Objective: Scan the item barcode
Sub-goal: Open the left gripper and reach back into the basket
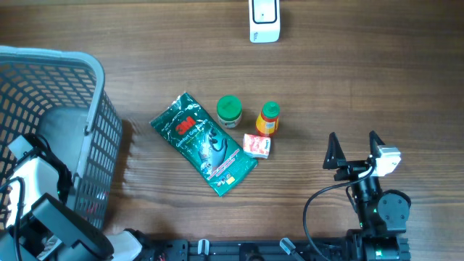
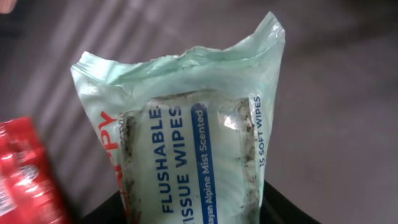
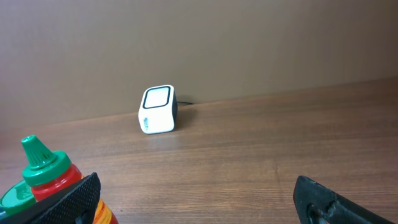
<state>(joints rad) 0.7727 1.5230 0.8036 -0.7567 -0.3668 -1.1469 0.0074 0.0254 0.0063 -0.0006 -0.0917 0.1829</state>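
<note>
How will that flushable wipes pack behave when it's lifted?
Probably floppy: the flushable wipes pack has a crumpled, sagging film top. Likely a bit slippery, since the plastic looks glossy. Hardly fragile, as its label says soft wipes.

Soft, even light lit the table (image 1: 362, 87); the basket (image 1: 72, 109) threw faint striped shadows beside it. In the left wrist view the background was blurred and the wipes packet (image 2: 186, 155) slightly glossy.
</note>
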